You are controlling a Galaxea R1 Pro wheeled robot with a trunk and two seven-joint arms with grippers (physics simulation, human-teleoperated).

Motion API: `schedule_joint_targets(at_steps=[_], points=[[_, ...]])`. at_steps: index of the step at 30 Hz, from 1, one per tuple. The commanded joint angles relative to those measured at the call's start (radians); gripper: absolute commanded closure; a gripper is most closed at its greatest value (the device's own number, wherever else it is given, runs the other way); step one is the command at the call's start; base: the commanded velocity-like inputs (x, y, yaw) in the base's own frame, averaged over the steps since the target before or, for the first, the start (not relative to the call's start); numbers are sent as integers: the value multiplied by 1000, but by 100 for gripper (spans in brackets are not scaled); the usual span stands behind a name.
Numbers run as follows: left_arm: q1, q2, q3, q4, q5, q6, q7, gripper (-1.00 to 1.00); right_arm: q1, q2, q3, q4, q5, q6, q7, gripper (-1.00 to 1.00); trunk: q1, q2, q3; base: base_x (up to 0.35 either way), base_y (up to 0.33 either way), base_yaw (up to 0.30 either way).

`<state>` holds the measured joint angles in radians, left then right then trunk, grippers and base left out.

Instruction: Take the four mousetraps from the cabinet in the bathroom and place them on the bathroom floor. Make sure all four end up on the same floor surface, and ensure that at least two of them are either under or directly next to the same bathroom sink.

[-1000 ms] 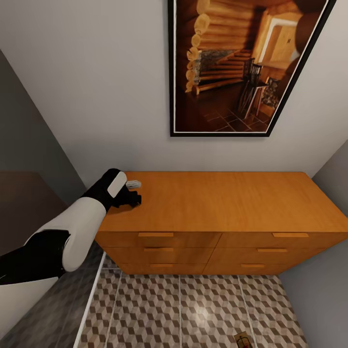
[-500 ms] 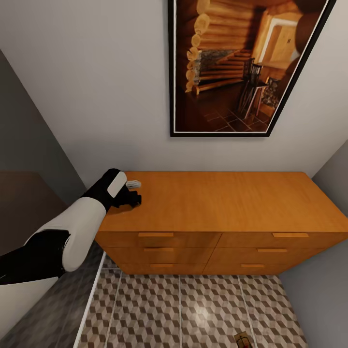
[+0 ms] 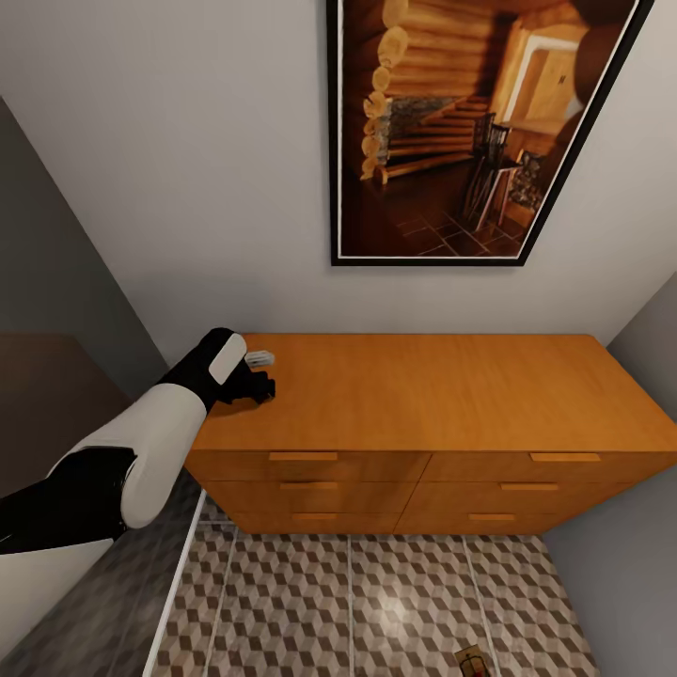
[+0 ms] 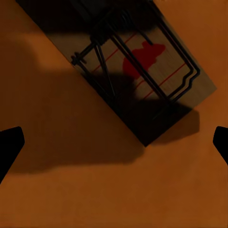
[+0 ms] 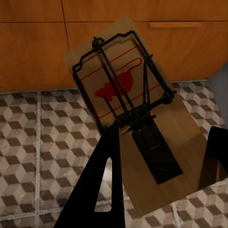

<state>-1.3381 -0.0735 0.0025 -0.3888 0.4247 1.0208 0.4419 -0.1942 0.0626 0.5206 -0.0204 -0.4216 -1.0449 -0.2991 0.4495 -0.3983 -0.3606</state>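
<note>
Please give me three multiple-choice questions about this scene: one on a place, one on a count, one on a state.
1. Where does the mousetrap near the left tool lie?
A. on the cabinet top
B. in an open drawer
C. on the wall picture

2. How many drawer handles show in the head view?
A. two
B. four
C. six

3. How is the left tool?
A. shut on the trap
B. open
C. shut, empty

Key:
1 A, the mousetrap lies flat on the orange cabinet.
2 C, the drawer handles stand in two columns of three.
3 B, the left tool has its fingers wide apart, clear of the trap.
</note>
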Motion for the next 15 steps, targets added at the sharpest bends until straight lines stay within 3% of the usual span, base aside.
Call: schedule_joint_targets(at_steps=[1,10,15], points=[[0,0,0,-1,9,2,9,-100,-1,0,9,0,-5,-2,-6,100,1,-2,-2,0,0,0],[0,-1,-1,-1,9,2,9,-100,-1,0,9,0,-5,-2,-6,100,1,-2,-2,6,-1,0],[0,-4,-2,-1,9,2,9,-100,-1,0,9,0,-5,-2,-6,100,1,-2,-2,123,-76,0]])
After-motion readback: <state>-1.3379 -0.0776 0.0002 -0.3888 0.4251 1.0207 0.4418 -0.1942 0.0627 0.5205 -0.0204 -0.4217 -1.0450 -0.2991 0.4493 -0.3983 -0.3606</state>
